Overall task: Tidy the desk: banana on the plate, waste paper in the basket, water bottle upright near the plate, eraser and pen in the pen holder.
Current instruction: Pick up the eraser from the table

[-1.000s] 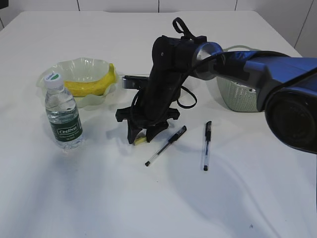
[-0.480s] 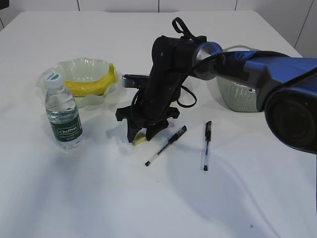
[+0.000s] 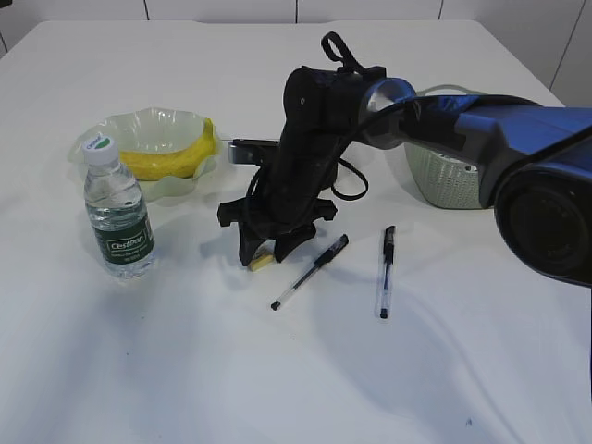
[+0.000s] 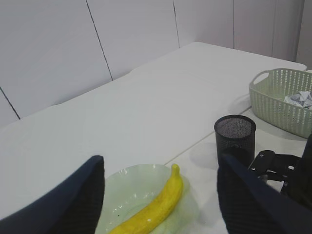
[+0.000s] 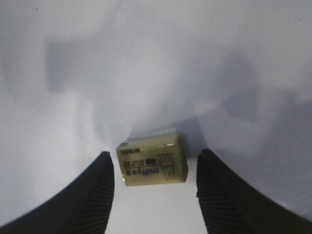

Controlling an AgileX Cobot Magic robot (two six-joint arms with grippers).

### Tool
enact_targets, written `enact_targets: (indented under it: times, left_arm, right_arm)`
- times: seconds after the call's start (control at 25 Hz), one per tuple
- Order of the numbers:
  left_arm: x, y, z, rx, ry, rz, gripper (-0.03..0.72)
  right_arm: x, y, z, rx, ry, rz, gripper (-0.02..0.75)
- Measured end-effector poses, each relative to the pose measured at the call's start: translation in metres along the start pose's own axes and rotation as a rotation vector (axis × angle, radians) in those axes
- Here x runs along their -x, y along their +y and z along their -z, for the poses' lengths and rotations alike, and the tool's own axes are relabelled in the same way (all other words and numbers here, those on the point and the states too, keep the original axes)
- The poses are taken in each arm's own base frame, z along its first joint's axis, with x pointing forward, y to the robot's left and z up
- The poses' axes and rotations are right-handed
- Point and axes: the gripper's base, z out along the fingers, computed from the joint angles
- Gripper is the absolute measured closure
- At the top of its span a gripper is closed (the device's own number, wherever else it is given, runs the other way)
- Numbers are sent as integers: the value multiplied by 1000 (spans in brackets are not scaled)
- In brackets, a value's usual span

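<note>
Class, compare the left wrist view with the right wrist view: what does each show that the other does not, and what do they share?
Only the left wrist view shows the banana on the plate, the mesh pen holder and the basket with waste paper. Only the right wrist view shows the eraser, lying between the right gripper fingers with gaps either side. Both show the white table and open jaws.

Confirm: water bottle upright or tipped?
Upright. The water bottle stands on its base, cap on top, on the table in front of the plate holding the banana.
</note>
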Motion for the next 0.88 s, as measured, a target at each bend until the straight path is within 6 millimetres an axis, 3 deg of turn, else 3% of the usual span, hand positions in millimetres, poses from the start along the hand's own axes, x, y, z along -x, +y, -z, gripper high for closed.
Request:
enact_targets:
  times: [0.24, 0.6, 0.88]
  left_arm:
    - [0, 0, 0, 0, 0, 2, 182]
    - [0, 0, 0, 0, 0, 6, 182]
    - [0, 0, 0, 0, 0, 6, 182]
  right_arm:
    - [0, -1, 0, -7, 2, 3, 358]
    - [4, -1, 4, -26, 12, 24, 360]
    - [17, 2, 24, -74, -74, 65, 358]
